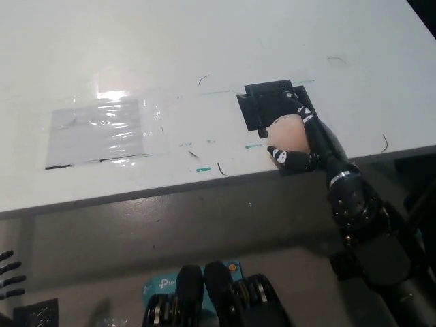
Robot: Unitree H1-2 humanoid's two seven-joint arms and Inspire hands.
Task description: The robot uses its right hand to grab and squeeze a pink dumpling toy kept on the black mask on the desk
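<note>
Reaching step: black right hand (304, 139) is open round the pale pink, round, soft dumpling toy (286, 133), fingers spread over its top & near side, toy inside the open hand, at the front edge of the square black mask (260, 105) just beyond the hand. Judgement: press evenly, keep the toy on the white tabletop (204, 48), which ends right beside the wrist. Black left hand (8, 276) rests far off, low; fingertips apart w/ nothing held.

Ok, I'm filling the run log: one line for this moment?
right hand: open around pink dumpling toy | toy: on black mask | left hand: resting lower left
</note>
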